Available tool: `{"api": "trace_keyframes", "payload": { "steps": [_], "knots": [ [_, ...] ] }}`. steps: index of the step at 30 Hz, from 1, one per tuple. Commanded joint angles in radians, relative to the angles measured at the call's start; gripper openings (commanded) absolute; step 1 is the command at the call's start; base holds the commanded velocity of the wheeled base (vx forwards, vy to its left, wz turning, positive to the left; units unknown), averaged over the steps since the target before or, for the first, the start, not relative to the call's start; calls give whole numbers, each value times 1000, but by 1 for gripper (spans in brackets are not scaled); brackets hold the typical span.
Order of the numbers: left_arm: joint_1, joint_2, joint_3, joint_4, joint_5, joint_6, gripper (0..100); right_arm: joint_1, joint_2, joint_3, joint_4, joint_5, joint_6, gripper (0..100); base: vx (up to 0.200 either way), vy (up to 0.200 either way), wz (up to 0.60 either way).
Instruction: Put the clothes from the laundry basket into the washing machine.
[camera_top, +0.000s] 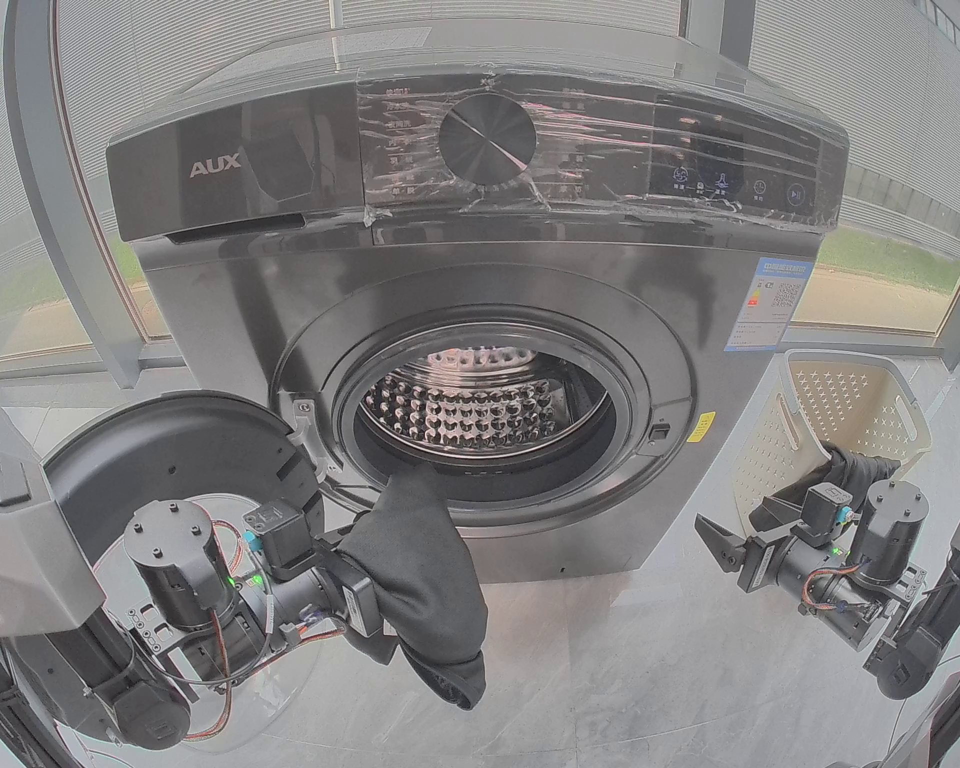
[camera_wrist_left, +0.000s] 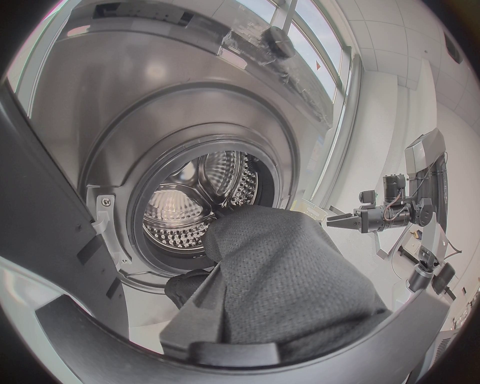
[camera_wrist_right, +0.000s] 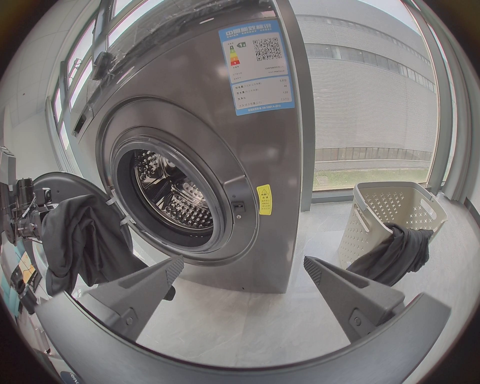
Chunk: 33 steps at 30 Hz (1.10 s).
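Clenching a black garment (camera_top: 425, 585) in its left gripper (camera_top: 372, 598), the robot is holding it just outside the drum mouth (camera_top: 520, 470) of the washing machine (camera_top: 240, 300) — most is dangling low, probably sliding floorward if released here. The right gripper (camera_top: 722, 545) is hanging wide open near the laundry basket (camera_top: 850, 400).

From the head, down onto the washing machine (camera_top: 250, 300) front; from the left wrist, close by its door opening (camera_wrist_left: 195, 210), facing in. From the right wrist, farther off; opening shared.
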Motion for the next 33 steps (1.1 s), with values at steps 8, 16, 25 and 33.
{"api": "trace_keyframes", "payload": {
  "steps": [8,16,25,33],
  "knots": [
    [-8,35,-1,-6,1,-2,0,5,1,1,2,0,0,100,0,0,0],
    [-44,56,-66,-6,19,0,0,102,-14,4,4,-14,12,100,0,0,0],
    [-53,259,-310,-4,34,18,0,154,-22,27,1,-14,12,100,0,0,0],
    [-51,483,-626,14,51,18,0,162,-43,29,5,-12,11,100,0,0,0]
  ]
}}
